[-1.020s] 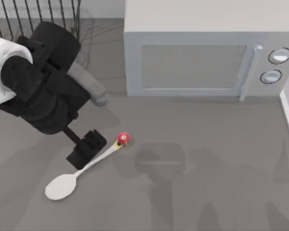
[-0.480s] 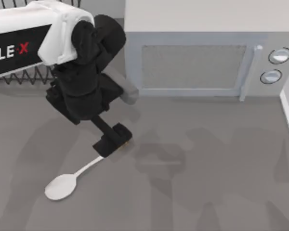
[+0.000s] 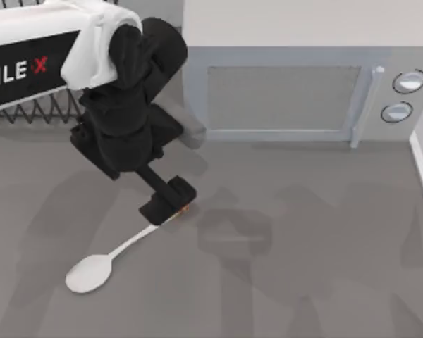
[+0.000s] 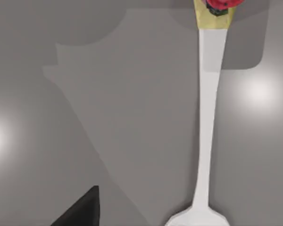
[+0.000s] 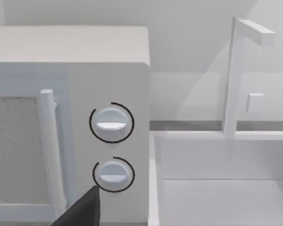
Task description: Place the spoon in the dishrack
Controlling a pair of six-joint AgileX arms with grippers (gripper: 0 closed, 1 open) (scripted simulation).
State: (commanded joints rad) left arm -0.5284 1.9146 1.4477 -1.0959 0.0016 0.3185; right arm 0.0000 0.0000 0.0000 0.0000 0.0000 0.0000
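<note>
The spoon (image 3: 92, 271), judged light, stiff and slippery, is best pinched at its slim handle, where the left gripper (image 3: 168, 206) hovers, jaw state untellable.

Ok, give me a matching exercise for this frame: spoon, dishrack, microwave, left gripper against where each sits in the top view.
Things:
1. spoon
2. dishrack
3. microwave
4. left gripper

Places:
A. back right of the table
B. lying flat on the table, front left
C. back left, partly under the left arm
D. over the spoon's knob end

Pairs: 1-B, 2-C, 3-A, 4-D
</note>
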